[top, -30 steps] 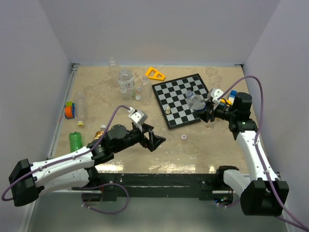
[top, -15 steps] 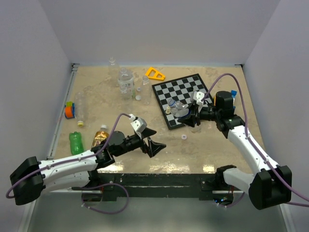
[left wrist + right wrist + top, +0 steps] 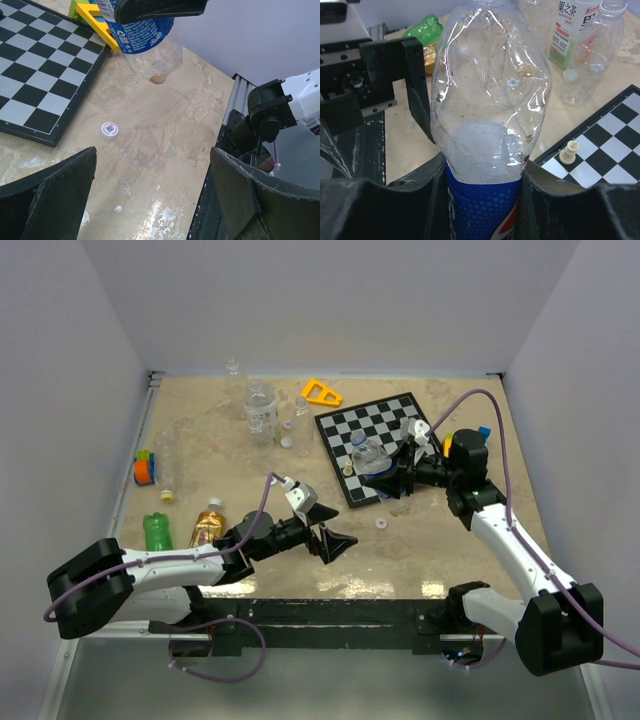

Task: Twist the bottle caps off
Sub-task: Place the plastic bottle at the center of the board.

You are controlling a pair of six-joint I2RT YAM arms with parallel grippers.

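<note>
Right gripper (image 3: 393,478): clenched on the clear blue-label bottle (image 3: 490,125), one finger on each side of the label band.
Left gripper (image 3: 150,200): released, jaws spread wide, nothing between them.
Bottle position: carried clear of the table, over the near edge of the chessboard (image 3: 375,445). Its free end projects up from the right gripper toward the back left.
Position relative to left gripper: ahead of and above the open jaws, not yet between them.
Cap on this bottle: cannot tell from these views which end carries it, or whether one is fitted.
Loose white cap (image 3: 109,129): flat on the table ahead of the left gripper, just beside the chessboard edge and below the bottle.
Weight (judgement): light. The bottle looks empty apart from droplets and a little residue.
Stiffness (judgement): the thin wall is already dented and will buckle under a hard squeeze.
Surface (judgement): smooth plastic and glossy label film, so it is likely to rotate in the grip under twisting load.
Hold point, body (judgement): the label band, as now held, or the stiffer shoulder near the neck.
Hold point, cap (judgement): across the rim, jaws square to the bottle axis.
Other bottles: amber bottle (image 3: 207,523) and green bottle (image 3: 157,532) lie behind the left gripper, beside its arm.
</note>
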